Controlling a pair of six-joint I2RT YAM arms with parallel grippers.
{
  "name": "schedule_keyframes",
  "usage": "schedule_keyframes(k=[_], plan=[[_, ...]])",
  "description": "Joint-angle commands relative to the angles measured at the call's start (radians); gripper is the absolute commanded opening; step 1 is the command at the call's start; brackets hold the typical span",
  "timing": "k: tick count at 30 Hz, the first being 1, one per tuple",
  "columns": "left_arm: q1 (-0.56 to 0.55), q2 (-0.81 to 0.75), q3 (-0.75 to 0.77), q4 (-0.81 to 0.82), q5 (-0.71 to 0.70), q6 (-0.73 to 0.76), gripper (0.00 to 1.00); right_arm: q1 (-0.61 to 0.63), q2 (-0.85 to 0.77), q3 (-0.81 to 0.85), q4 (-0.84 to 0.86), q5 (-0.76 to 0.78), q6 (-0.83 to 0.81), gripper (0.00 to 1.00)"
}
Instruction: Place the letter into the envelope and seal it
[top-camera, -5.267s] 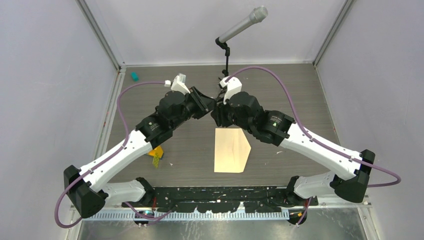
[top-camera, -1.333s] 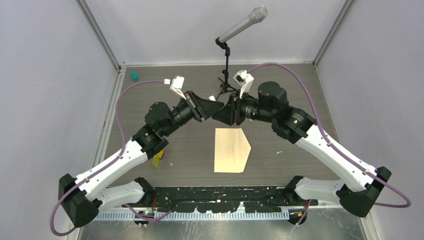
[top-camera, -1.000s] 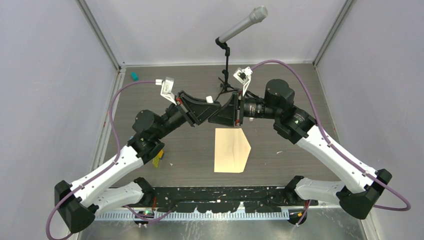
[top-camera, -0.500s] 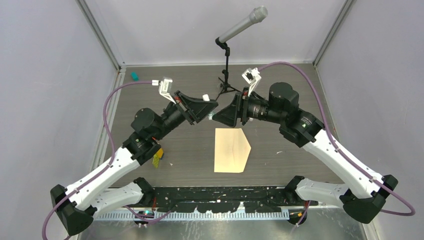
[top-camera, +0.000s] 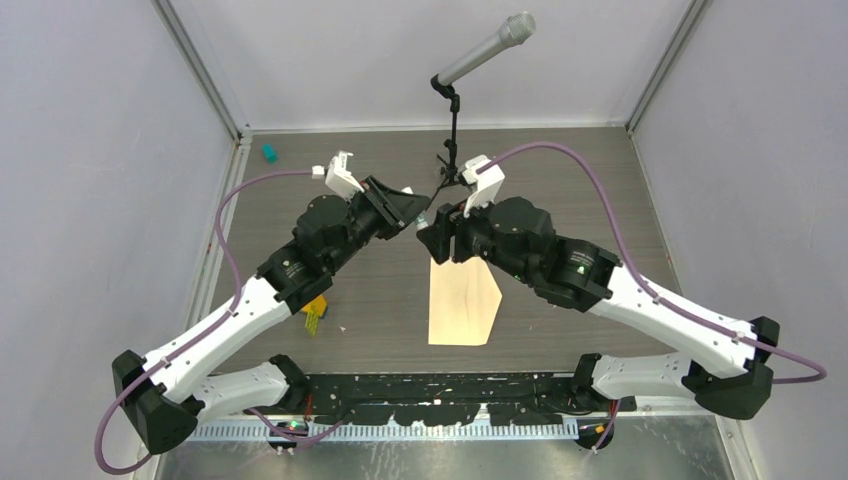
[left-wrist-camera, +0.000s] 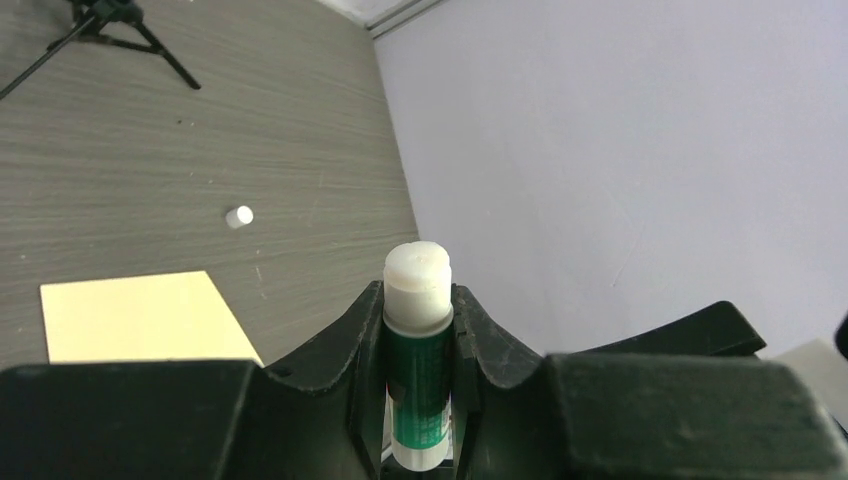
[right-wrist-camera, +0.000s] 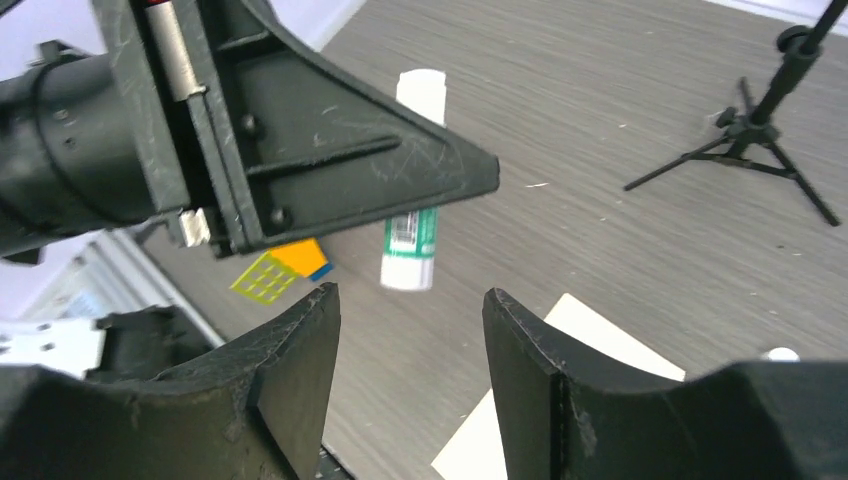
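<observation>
The right gripper (right-wrist-camera: 408, 300) has opened and moved in toward the green-labelled white glue stick (right-wrist-camera: 408, 240); we see its jaws wide and empty. The left gripper (left-wrist-camera: 418, 295) clamps the stick. The tan paper envelope (top-camera: 463, 305) lies flat below them, awaiting glue.

The left gripper (left-wrist-camera: 418, 310) is squeezed shut on a glue stick (left-wrist-camera: 418, 390), whose white top pokes out in front. The right gripper (right-wrist-camera: 410, 320) faces it, very close, with jaws apart and holding nothing. Both arms bend inward.
</observation>
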Motion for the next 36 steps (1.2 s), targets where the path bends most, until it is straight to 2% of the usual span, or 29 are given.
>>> schedule_keyframes(k=[1, 9, 21, 29, 30, 34, 36], plan=[[-0.004, 0.003, 0.049, -0.026, -0.047, -0.050, 0.00, 0.035, 0.077, 0.079, -0.012, 0.192, -0.079, 0.59], [-0.004, 0.011, 0.044, -0.047, -0.050, -0.081, 0.00, 0.072, 0.140, 0.105, 0.006, 0.294, -0.120, 0.55], [-0.003, 0.021, 0.041, -0.049, -0.035, -0.102, 0.00, 0.076, 0.195, 0.120, 0.031, 0.317, -0.147, 0.42], [-0.004, 0.012, 0.021, -0.042, -0.015, -0.105, 0.01, 0.076, 0.191, 0.115, 0.027, 0.345, -0.144, 0.05], [-0.002, 0.008, 0.014, -0.037, -0.008, -0.098, 0.06, 0.076, 0.186, 0.114, 0.020, 0.341, -0.140, 0.02], [0.001, -0.018, -0.009, -0.031, 0.011, -0.038, 0.54, 0.075, 0.162, 0.128, -0.065, 0.299, -0.107, 0.01], [0.004, -0.038, -0.007, -0.045, 0.013, 0.031, 0.70, 0.074, 0.143, 0.131, -0.122, 0.271, -0.081, 0.01]])
